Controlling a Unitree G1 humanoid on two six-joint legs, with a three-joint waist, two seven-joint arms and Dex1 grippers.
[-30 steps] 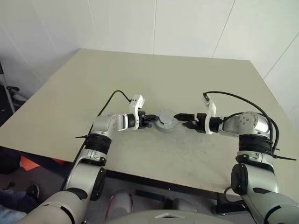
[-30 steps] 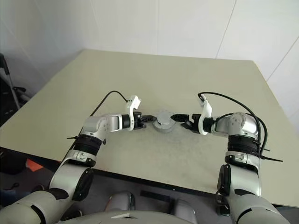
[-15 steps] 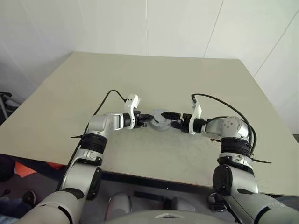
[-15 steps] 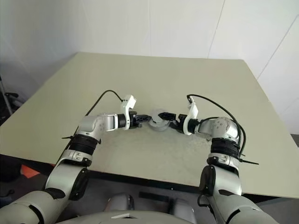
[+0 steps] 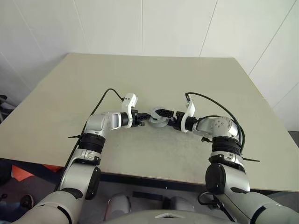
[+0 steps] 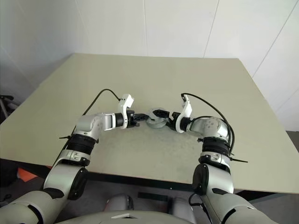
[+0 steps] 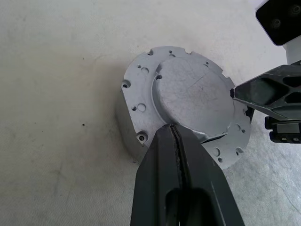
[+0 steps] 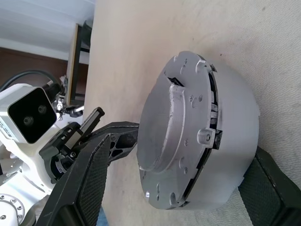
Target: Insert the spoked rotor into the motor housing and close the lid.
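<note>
The motor housing [image 7: 136, 117] sits on the tabletop [image 5: 196, 79] between the two claws, with the lid [image 7: 188, 99] lying on top of it, its rim not quite flush with the housing on one side. The left claw [image 7: 175, 134] is closed, its fingertips pressing on the lid's near edge. The right claw [image 8: 174, 188] is spread wide around the housing, one finger [image 8: 94, 174] over the lid's face and the other finger [image 8: 270, 188] beside the housing's near right wall.
</note>
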